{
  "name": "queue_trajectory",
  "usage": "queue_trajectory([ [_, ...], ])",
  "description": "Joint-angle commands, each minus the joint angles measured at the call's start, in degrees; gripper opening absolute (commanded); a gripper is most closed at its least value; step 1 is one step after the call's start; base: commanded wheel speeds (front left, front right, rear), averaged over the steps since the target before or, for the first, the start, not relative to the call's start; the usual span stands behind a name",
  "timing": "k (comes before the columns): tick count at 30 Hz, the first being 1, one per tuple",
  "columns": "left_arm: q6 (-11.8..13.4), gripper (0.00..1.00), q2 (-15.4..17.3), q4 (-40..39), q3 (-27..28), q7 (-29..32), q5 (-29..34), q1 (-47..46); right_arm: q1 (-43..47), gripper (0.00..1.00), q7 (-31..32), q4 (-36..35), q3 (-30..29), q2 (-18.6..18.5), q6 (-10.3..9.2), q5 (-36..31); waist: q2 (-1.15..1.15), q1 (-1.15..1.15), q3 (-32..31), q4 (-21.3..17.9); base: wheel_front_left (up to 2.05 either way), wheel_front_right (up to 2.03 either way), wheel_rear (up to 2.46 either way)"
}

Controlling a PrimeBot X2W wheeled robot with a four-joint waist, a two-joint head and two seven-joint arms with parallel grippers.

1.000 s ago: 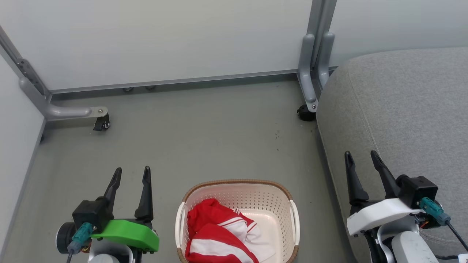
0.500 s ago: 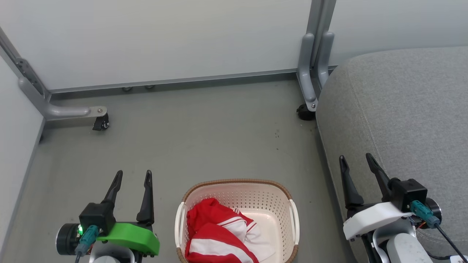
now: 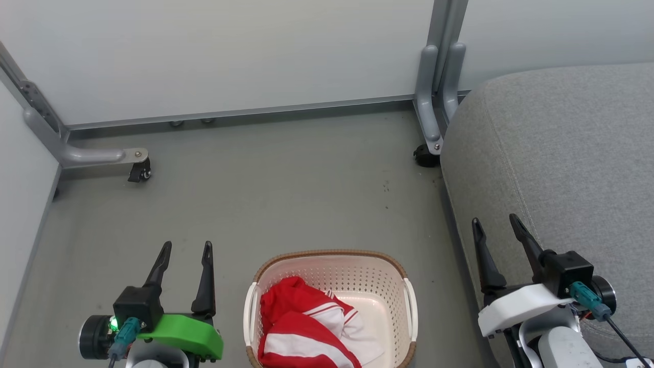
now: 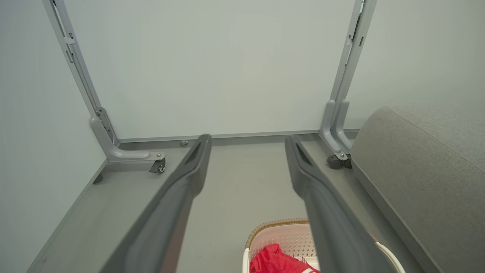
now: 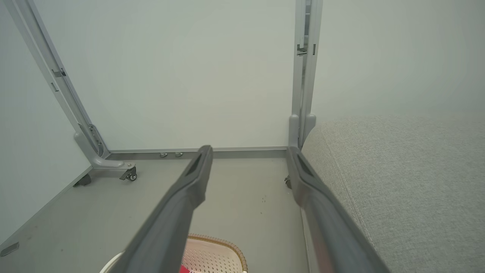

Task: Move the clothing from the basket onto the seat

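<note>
Red-and-white clothing lies bunched in the left half of the cream basket on the floor at the bottom centre of the head view; a red fold peeks into the left wrist view. The grey seat fills the right side. My left gripper hangs open and empty left of the basket. My right gripper is open and empty over the seat's left edge. The basket rim shows at the bottom of the right wrist view beside the seat.
Pale partition panels close off the back and left. Their grey feet with castors stand at the back left and beside the seat's corner. Grey floor stretches between the basket and the back panel.
Both grippers have sunk slightly toward the bottom of the head view and stayed open. The basket and clothing have not moved.
</note>
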Motion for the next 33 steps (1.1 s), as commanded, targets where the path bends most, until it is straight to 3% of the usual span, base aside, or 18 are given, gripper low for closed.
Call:
queue_trajectory([
  [1, 0.4, 1.0, 0.1, 0.0, 0.1, -0.2, -0.7, -0.3, 0.2, 1.0, -0.1, -0.3, 0.0, -0.1, 0.0, 0.2, 0.0, 0.0, 0.0, 0.0, 0.0, 0.0, 0.0],
  [17, 1.1, 1.0, 0.1, -0.1, -0.9, -0.2, 0.2, -1.9, -1.4, 1.0, 0.2, -1.6, 0.0, -0.1, 0.0, 0.8, 0.0, 0.0, 2.3, 0.1, 0.0, 0.0, 0.0],
  [25, 1.1, 1.0, 0.1, 3.5, -6.6, -0.1, 1.1, -9.1, -5.7, 1.0, 0.5, -5.2, 0.4, -0.2, 0.0, 0.7, 0.0, 0.0, 11.0, -0.4, 0.0, 0.0, 0.0],
  [33, 0.5, 1.0, 0.1, 13.6, -15.9, -0.1, 3.4, -18.6, -11.6, 1.0, 0.1, -8.7, 1.7, -0.9, 0.0, 1.2, 0.0, 0.0, 21.6, -2.1, 0.0, 0.0, 0.0],
])
